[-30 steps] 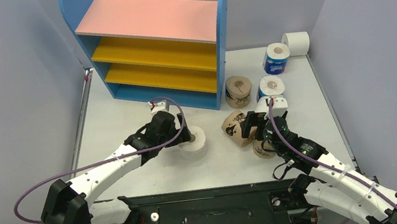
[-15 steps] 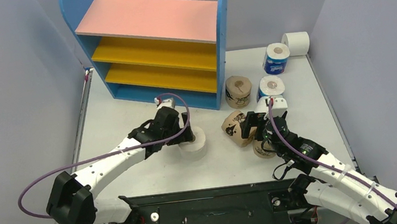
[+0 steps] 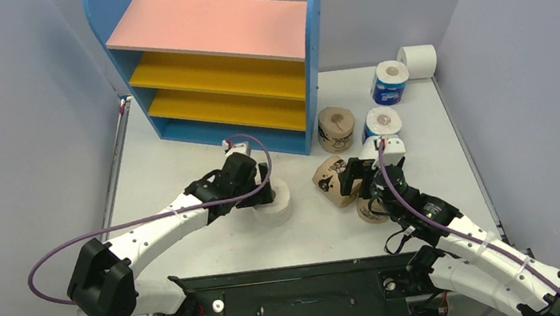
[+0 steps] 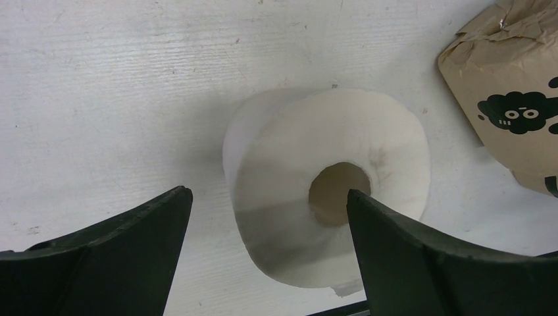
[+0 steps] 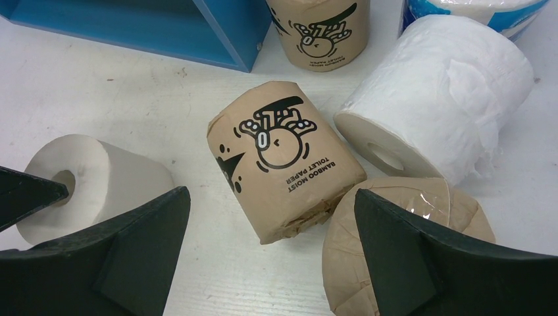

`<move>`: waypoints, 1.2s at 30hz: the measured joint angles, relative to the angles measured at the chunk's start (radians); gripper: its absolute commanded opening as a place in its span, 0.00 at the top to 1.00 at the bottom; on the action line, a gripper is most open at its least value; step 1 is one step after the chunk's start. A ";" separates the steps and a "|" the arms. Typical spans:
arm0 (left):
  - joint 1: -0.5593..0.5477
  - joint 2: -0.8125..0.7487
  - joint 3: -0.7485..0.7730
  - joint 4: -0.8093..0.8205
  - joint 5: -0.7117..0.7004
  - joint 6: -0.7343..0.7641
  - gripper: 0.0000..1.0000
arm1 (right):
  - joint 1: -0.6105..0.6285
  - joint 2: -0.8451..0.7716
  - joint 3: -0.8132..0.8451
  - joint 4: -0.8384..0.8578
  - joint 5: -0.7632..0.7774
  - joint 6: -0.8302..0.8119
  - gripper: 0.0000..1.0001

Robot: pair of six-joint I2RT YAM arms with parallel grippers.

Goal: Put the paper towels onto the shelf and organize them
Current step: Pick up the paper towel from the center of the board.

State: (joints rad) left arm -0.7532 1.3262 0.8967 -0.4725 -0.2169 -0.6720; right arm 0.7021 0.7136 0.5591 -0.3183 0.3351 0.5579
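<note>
While my left gripper [image 4: 268, 192] hangs over the plain white roll [image 4: 296, 151], its jaws stand wide, one outside it and the other over its core. I see bare worktop [image 3: 174, 171] between the left-hand finger and the roll. The other finger's tip overlaps the hollow core in the wrist view, so I cannot tell whether it touches. That roll stands on end at the centre of the overhead frame, below the shelf [image 3: 204, 22], which fills the upper left.

My right gripper [image 5: 271, 192] is spread wide too and holds nothing. It hovers over a tan printed roll [image 5: 283, 158] lying on its side right of centre. A second tan roll [image 5: 408, 224] lies just beside that one at the lower right of the wrist view, and a ragged white roll [image 5: 434, 99] lies on its side against both.

Further up the overhead frame, an upright tan roll [image 3: 336, 128] stands just beside the shelf's right side panel. Two blue-wrapped rolls [image 3: 390, 84] stand right of it, one above the other. One more white roll [image 3: 418, 60] lies at the far right corner.
</note>
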 measured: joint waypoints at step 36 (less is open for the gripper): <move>0.001 0.034 0.002 0.004 -0.031 -0.023 0.62 | 0.006 -0.060 0.000 -0.036 0.031 0.003 0.12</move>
State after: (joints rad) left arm -0.7521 1.3605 0.8986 -0.4683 -0.2474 -0.6952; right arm 0.7086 0.6540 0.5591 -0.3542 0.3664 0.5610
